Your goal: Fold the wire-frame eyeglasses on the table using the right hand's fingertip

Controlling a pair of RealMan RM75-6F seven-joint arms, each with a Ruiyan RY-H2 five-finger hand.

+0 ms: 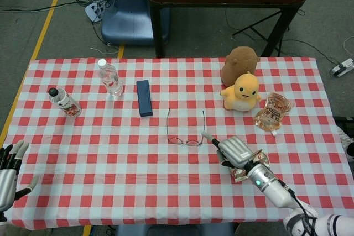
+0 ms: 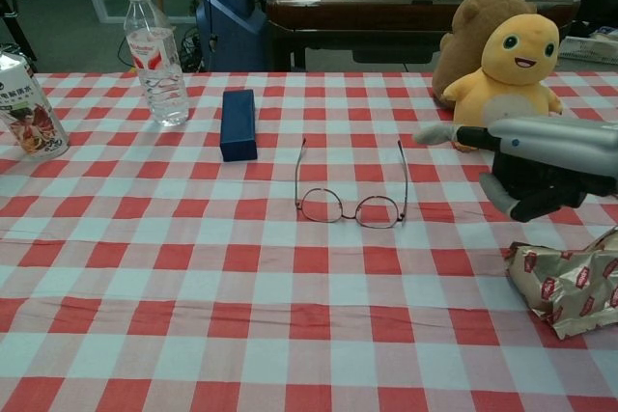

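The wire-frame eyeglasses (image 1: 185, 142) lie in the middle of the checked cloth with both temples open, pointing away from me; the chest view shows them too (image 2: 350, 207). My right hand (image 1: 235, 150) hovers just right of them, above the table. One finger is stretched out towards the right temple, its tip close beside the hinge, and the rest are curled in. In the chest view this hand (image 2: 541, 156) sits to the right of the glasses and apart from them. My left hand (image 1: 8, 172) rests at the near left corner, fingers spread, holding nothing.
A blue case (image 1: 144, 98) lies left of the glasses, with a water bottle (image 1: 110, 77) and a printed bottle (image 1: 64, 102) further left. A yellow plush (image 1: 243, 92), a brown plush (image 1: 239, 62) and a snack bag (image 1: 272, 113) stand at the right. A foil packet (image 2: 570, 282) lies under my right forearm.
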